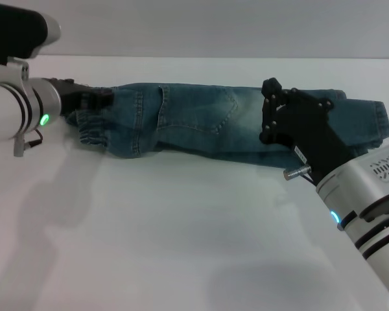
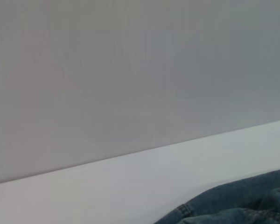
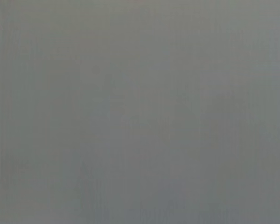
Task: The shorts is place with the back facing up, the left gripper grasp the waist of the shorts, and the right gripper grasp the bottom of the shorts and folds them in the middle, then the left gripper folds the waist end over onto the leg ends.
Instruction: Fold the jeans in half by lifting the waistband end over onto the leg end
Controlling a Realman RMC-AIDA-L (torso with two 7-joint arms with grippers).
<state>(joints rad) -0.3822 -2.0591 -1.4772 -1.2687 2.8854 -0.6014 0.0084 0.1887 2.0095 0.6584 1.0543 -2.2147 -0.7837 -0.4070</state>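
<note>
The blue denim shorts [image 1: 194, 120] lie folded lengthwise across the far part of the white table, one back pocket [image 1: 201, 107] facing up. Their ruffled waist [image 1: 91, 133] is at the left, and the leg ends [image 1: 369, 120] are at the right. My left gripper [image 1: 97, 98], on the wrist with the green light, is opening at the upper edge of the waist. A patch of denim [image 2: 242, 205] shows in the left wrist view. My right gripper [image 1: 267, 110], on the wrist with the blue light, hangs shut above the legs, holds nothing and hides part of them.
The white table [image 1: 181, 233] stretches in front of the shorts towards me. A pale grey wall [image 1: 214, 26] rises just behind the table's far edge. The right wrist view shows only plain grey.
</note>
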